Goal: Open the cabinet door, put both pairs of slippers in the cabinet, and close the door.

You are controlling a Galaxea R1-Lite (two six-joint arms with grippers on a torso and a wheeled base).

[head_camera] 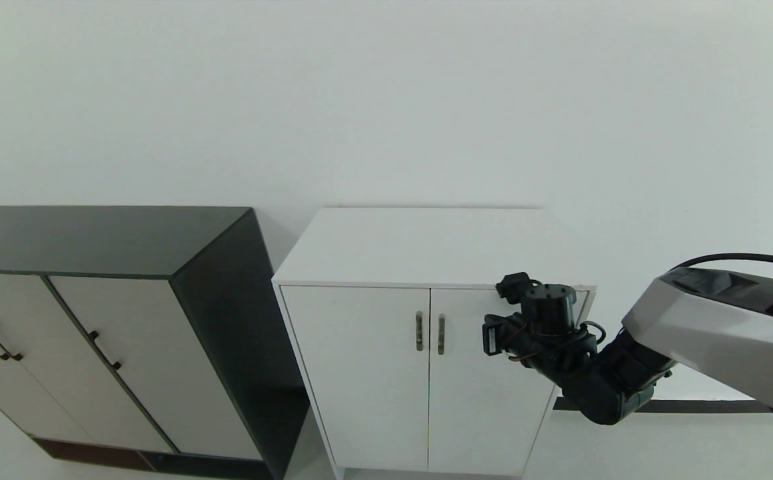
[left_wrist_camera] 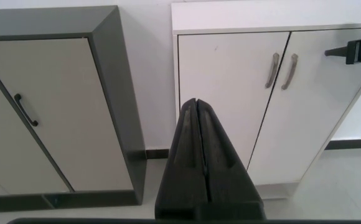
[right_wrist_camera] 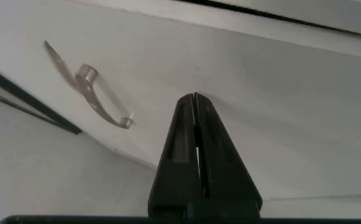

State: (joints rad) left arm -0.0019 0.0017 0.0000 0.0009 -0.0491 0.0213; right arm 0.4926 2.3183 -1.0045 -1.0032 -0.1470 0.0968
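The white cabinet (head_camera: 426, 253) stands in front of me with both doors shut. Two slim metal handles (head_camera: 429, 332) sit side by side at the seam between the doors. My right gripper (head_camera: 491, 338) is shut and hovers close in front of the right door (head_camera: 480, 413), a little to the right of its handle (right_wrist_camera: 93, 96). In the right wrist view the shut fingertips (right_wrist_camera: 195, 98) point at the white door panel. My left gripper (left_wrist_camera: 196, 102) is shut on nothing and held back from the cabinet (left_wrist_camera: 230, 81), lower and to its left. The right gripper (left_wrist_camera: 353, 51) is also in the left wrist view, by the right door.
A dark cabinet (head_camera: 126, 240) with pale doors and black handles (head_camera: 103, 350) stands to the left of the white one, with a narrow gap between them. A plain white wall is behind both. A dark skirting strip (head_camera: 693, 405) runs along the floor at right.
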